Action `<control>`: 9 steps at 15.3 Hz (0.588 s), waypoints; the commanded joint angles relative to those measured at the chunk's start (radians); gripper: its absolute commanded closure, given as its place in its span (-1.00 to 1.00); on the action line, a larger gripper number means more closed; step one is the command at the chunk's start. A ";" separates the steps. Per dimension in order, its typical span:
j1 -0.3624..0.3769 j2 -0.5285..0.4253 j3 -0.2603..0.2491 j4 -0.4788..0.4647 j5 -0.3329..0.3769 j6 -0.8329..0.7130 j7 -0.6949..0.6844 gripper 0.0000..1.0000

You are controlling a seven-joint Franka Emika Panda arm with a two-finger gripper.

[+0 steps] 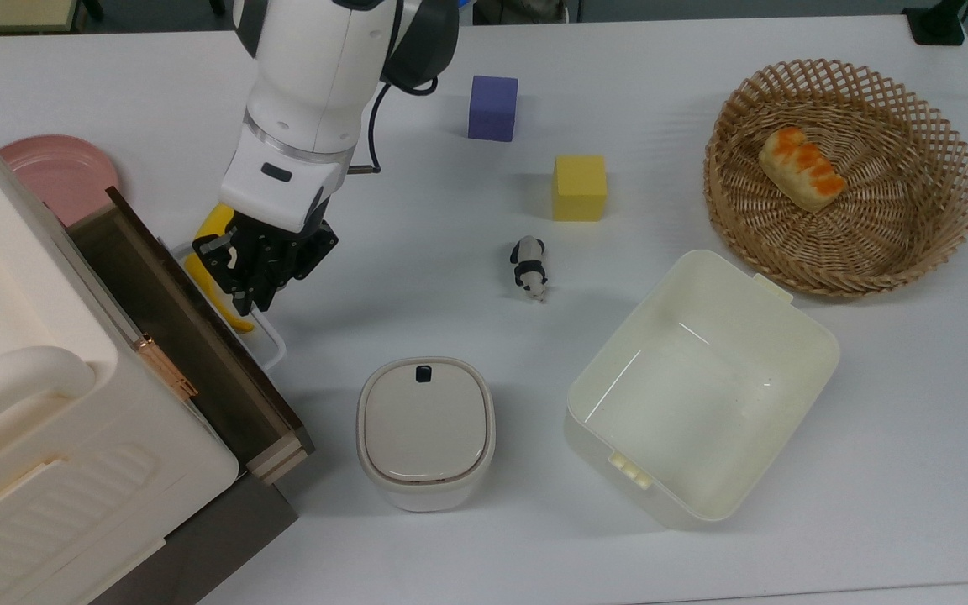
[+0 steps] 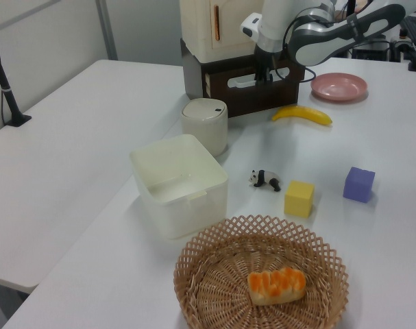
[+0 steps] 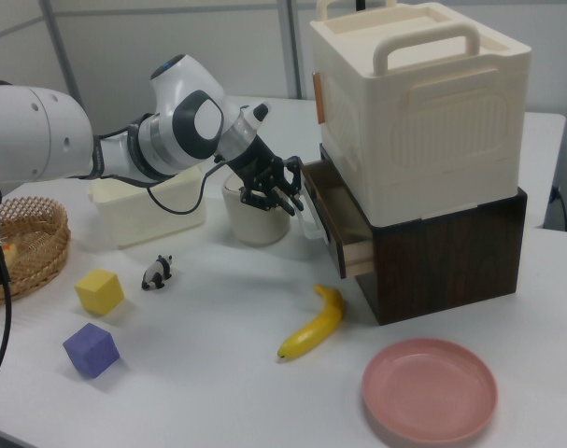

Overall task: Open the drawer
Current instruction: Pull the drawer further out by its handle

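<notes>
My tool (image 1: 250, 290) is closed on the white loop handle (image 1: 270, 340) of the drawer (image 1: 190, 323), whose dark front panel lies just beyond my fingertips toward the top view's left, pulled slightly out from the dark cabinet under the cream case (image 3: 423, 103). A banana (image 3: 313, 327) lies on the counter (image 1: 702, 555) below my tool, and a lidded white bin (image 1: 425, 433) stands near it toward the top view's lower right.

- Bright, even overhead light covers the white tabletop (image 1: 702, 546) in all three views.
- Shadows are soft and short; the deepest lies beside the dark brown wooden cabinet (image 3: 451, 261).
- A thin glare line glints inside the cream plastic tub (image 1: 686, 370).
- The top view looks sharpest; the side views are softer and grainier.
</notes>
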 commanded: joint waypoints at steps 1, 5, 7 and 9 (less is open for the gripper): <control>0.024 -0.015 0.007 -0.021 0.005 -0.010 0.019 0.68; 0.053 -0.052 0.012 -0.050 0.009 -0.062 0.019 0.73; 0.071 -0.061 0.012 -0.053 0.017 -0.096 0.020 0.73; 0.100 -0.067 0.012 -0.055 0.032 -0.142 0.020 0.75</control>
